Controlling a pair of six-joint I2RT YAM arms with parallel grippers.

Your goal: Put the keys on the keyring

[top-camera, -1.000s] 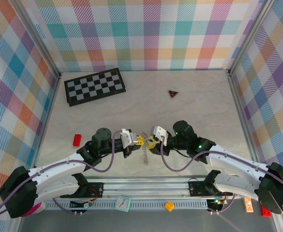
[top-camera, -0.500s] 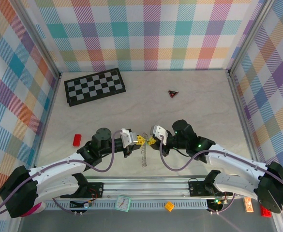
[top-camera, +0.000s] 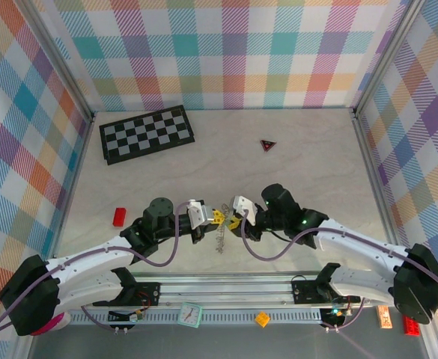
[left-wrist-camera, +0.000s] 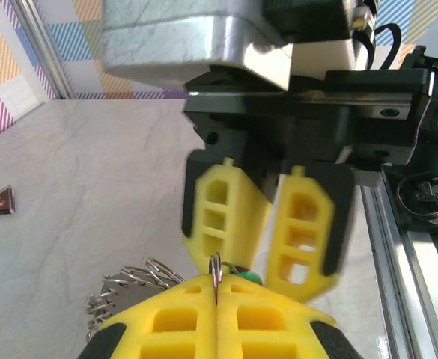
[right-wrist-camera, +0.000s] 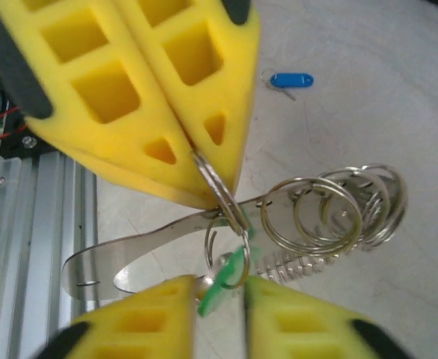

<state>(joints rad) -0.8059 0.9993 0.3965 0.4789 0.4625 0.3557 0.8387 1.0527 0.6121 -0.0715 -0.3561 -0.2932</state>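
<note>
Marbled tabletop (top-camera: 278,172), silvery coiled keyring (right-wrist-camera: 159,233)

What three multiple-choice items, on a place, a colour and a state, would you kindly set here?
1. Where is the blue key? A on the table B in the left jaws C on the checkerboard
2. What colour is the key between the jaws of the right gripper? A red B green C white
3. How are the jaws of the left gripper? A wide apart B shut on a ring C shut on a triangle
Answers: 1A, it lies there alone; 2B, its head is green; 3B, they meet on thin wire.
</note>
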